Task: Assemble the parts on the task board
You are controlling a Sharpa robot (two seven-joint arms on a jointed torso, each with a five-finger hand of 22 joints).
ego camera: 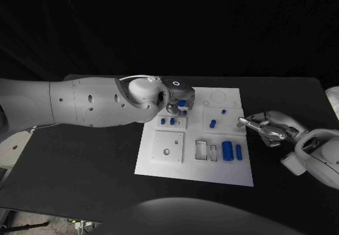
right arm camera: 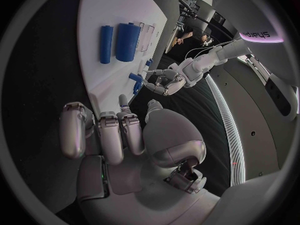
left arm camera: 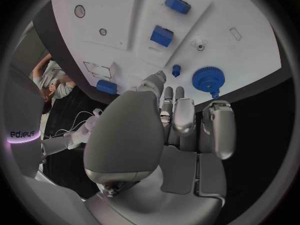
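Head view: the left hand (ego camera: 174,104) is hovering, fingers loosely apart and holding nothing, over the task board (ego camera: 159,166), seemingly reaching for the blue gear (left arm camera: 206,79) just beyond its fingertips, while the right hand (ego camera: 265,128) is idling empty beside the board; "sharpa" is legible on a wrist only in the wrist views.

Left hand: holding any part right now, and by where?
Cannot tell. The left hand hovers at the task board's far edge near a blue gear; fingertip contact is hidden.

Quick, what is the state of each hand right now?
Left hand: over the far part of the task board, fingers close together, nothing visibly held; cannot be told.
Right hand: open, holding nothing, at the board's right edge.
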